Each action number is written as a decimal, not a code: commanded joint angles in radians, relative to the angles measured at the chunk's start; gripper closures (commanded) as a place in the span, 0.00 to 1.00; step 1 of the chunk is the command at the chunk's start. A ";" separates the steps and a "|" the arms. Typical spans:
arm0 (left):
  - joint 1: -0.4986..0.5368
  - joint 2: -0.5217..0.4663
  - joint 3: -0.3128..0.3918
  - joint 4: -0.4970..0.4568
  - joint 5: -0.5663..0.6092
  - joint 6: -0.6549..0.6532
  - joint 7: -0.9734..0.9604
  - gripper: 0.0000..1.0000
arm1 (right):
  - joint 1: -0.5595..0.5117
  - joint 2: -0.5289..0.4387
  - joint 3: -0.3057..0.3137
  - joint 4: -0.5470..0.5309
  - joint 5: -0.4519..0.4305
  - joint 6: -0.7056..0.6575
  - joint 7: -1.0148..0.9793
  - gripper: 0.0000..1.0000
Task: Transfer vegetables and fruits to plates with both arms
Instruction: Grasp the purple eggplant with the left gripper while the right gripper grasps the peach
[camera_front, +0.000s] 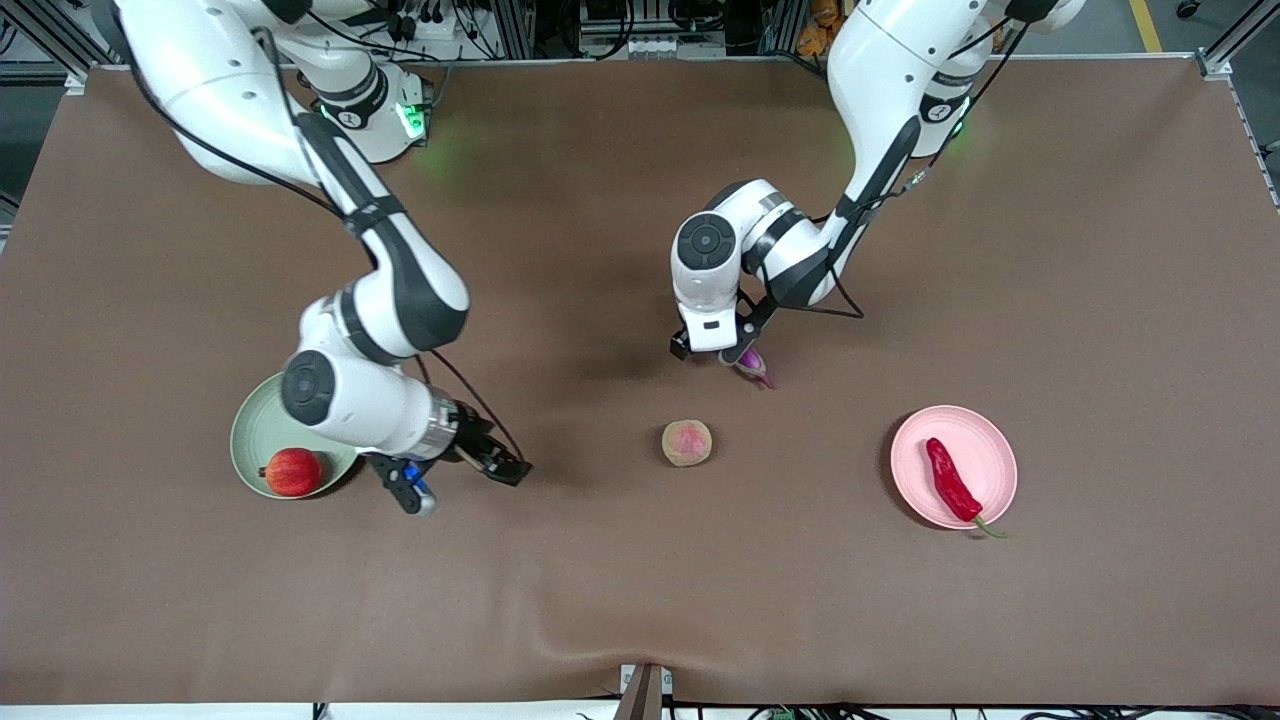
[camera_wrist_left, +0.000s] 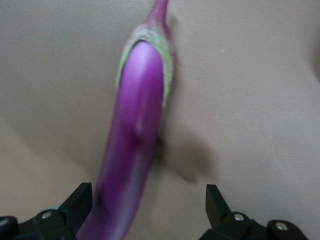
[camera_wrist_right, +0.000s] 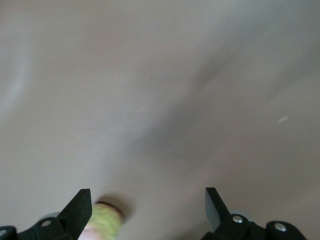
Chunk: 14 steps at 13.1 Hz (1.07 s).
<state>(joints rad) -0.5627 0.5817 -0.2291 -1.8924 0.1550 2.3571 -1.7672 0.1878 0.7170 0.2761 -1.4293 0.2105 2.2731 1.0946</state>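
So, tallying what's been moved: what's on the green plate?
A red fruit sits on the green plate, at its edge nearest the camera. The right arm covers much of the plate, so anything under it can't be seen.

No readable text, label, brand, number or sign is showing in any of the views.
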 joint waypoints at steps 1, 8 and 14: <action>0.021 -0.088 -0.003 -0.106 0.031 0.030 -0.021 0.00 | 0.053 0.080 -0.008 0.075 0.096 0.093 0.100 0.00; 0.026 -0.053 -0.003 -0.122 0.049 0.135 -0.021 0.00 | 0.192 0.220 -0.012 0.168 0.394 0.323 0.201 0.00; 0.026 -0.028 -0.003 -0.129 0.049 0.154 -0.020 0.59 | 0.228 0.232 -0.014 0.145 0.394 0.336 0.231 0.00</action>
<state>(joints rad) -0.5432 0.5604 -0.2285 -2.0112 0.1758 2.4915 -1.7672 0.4028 0.9318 0.2740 -1.3114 0.5849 2.6137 1.3141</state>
